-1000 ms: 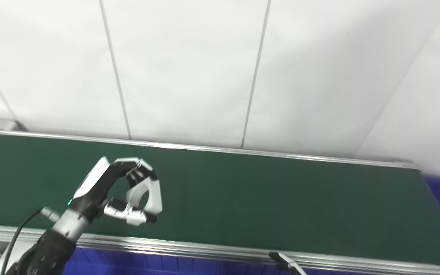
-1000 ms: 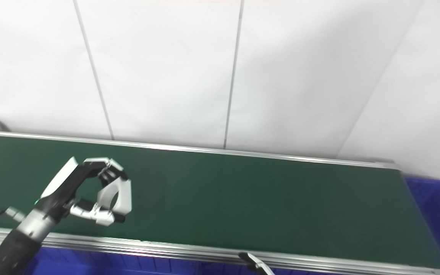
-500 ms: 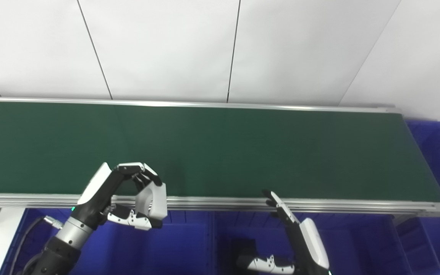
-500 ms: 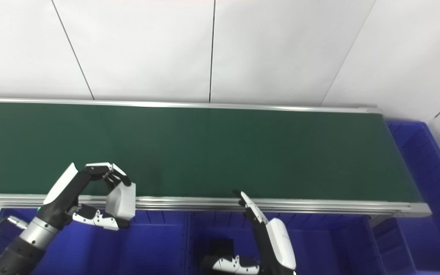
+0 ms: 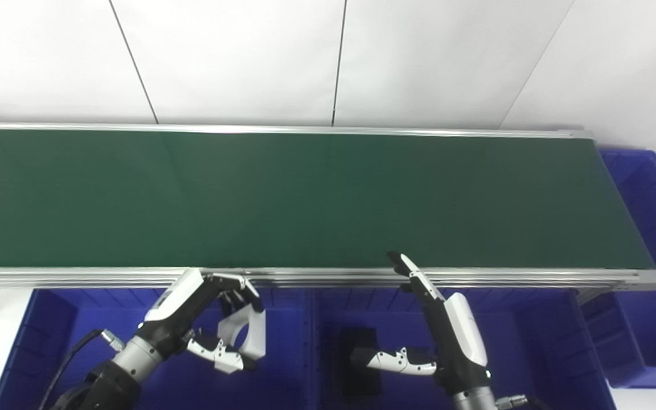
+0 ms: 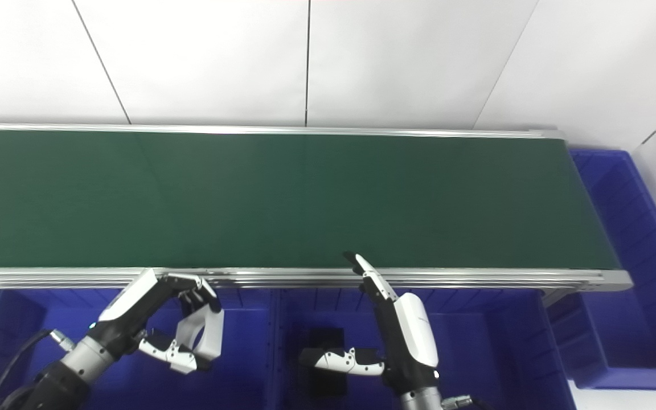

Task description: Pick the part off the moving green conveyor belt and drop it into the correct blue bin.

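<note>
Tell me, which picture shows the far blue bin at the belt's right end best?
The right eye view: the blue bin shows nearly whole beside the belt. The left eye view crops it at the picture's right edge.

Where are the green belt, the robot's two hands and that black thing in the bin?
green belt [image 5: 305,199], left eye view, bare middle of its surface.
left hand [image 5: 214,327], left eye view, its palm.
right hand [image 6: 405,333], right eye view, its white back.
black thing [image 5: 356,344], left eye view, its top face.

White panelled wall [image 5: 328,57] with dark seams stands behind.
</note>
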You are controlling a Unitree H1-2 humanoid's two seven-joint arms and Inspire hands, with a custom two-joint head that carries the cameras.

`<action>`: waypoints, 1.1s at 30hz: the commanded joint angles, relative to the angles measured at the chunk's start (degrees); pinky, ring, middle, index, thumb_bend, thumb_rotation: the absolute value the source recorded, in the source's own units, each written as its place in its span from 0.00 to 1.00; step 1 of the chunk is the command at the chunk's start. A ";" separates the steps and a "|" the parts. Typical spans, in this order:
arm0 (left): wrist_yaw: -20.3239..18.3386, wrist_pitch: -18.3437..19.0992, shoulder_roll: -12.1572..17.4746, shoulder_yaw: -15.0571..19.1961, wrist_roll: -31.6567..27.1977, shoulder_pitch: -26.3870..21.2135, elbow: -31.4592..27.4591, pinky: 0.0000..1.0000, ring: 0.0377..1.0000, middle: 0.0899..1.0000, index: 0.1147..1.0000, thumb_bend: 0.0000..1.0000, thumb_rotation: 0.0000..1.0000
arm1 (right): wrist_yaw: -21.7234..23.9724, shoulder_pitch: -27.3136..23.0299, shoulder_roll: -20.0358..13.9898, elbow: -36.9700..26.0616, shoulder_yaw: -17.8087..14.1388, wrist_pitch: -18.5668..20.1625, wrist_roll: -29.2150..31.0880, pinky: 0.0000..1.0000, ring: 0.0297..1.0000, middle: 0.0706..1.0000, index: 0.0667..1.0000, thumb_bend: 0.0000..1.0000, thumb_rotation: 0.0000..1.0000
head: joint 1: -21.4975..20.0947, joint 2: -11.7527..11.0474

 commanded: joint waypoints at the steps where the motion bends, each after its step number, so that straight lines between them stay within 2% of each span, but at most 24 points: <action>1: 0.06 0.76 1.17 -0.02 1.60 -0.84 -0.95 0.39 0.40 0.43 0.45 0.50 0.00 | -0.19 0.07 0.61 -2.42 -0.25 0.82 -0.08 0.74 0.86 0.89 0.90 0.94 0.52 | 0.02 0.03; 5: -0.89 4.87 1.84 -0.29 4.37 -0.22 -2.88 0.48 0.44 0.44 0.43 0.50 0.00 | -0.28 0.18 0.78 -2.77 -0.25 1.41 -0.73 0.74 0.86 0.90 0.90 0.95 0.53 | -0.04 0.26; 8: -4.12 10.81 2.71 -0.66 6.73 -0.06 -5.92 0.59 0.60 0.46 0.41 0.51 0.00 | -0.15 0.28 0.86 -3.19 -0.09 1.75 -0.81 0.74 0.86 0.90 0.90 0.94 0.53 | 0.02 0.33; 9: -5.28 12.71 2.98 -0.89 7.63 -0.08 -6.82 0.60 0.61 0.47 0.41 0.51 0.00 | -0.10 0.32 0.89 -3.29 -0.07 1.89 -0.79 0.74 0.86 0.90 0.90 0.94 0.53 | 0.01 0.35; 11: -8.17 16.71 3.50 -1.47 9.02 -0.29 -8.53 0.67 0.68 0.63 0.43 0.51 0.06 | 0.16 0.42 0.94 -3.62 0.00 2.38 -0.74 0.75 0.87 0.90 0.90 0.94 0.53 | -0.04 0.42; 12: -9.26 18.20 3.68 -1.71 9.39 -0.38 -9.15 0.70 0.72 0.68 0.55 0.57 0.20 | 0.22 0.44 0.92 -3.72 0.03 2.51 -0.68 0.75 0.87 0.90 0.90 0.94 0.53 | -0.04 0.42; 14: -10.46 19.81 4.07 -2.14 10.19 -0.56 -10.00 0.74 0.77 0.73 0.67 0.65 0.36 | 0.16 0.44 0.89 -3.80 0.10 2.45 -0.58 0.75 0.87 0.90 0.90 0.94 0.52 | -0.10 0.56; 16: -11.25 20.19 4.57 -2.32 9.95 -0.56 -10.56 0.81 0.82 0.77 0.73 0.72 0.49 | 0.03 0.45 0.92 -3.78 0.08 2.34 -0.47 0.74 0.86 0.90 0.90 0.94 0.52 | -0.15 0.58; 20: -12.19 20.41 5.23 -2.13 8.45 0.09 -11.57 0.81 0.84 0.81 0.77 0.81 0.60 | 0.21 0.51 0.99 -4.11 0.10 2.65 -0.45 0.73 0.85 0.90 0.90 0.94 0.52 | -0.18 0.69; 23: -10.82 17.68 4.94 -0.72 4.04 1.46 -11.96 0.79 0.84 0.82 0.79 0.85 0.63 | 0.83 0.69 0.75 -4.52 0.17 2.85 0.24 0.74 0.86 0.90 0.90 0.95 0.52 | -0.30 0.82; 26: -8.15 14.62 3.46 1.46 -1.86 3.39 -11.84 0.70 0.79 0.80 0.79 0.91 0.63 | 2.81 0.93 0.32 -5.43 0.27 3.93 2.12 0.74 0.85 0.90 0.90 0.95 0.51 | -0.35 0.90; 28: -5.87 10.99 2.06 2.82 -6.12 4.96 -11.08 0.66 0.77 0.80 0.80 0.95 0.67 | 4.00 1.03 0.06 -5.80 0.18 4.28 3.58 0.73 0.85 0.90 0.89 0.97 0.49 | -0.63 0.65; 33: -2.14 0.45 -1.19 4.20 -13.23 6.89 -7.39 0.65 0.75 0.80 0.81 0.95 0.68 | 5.09 1.04 -0.34 -6.04 0.05 4.65 3.73 0.70 0.82 0.88 0.88 0.99 0.51 | -0.87 0.26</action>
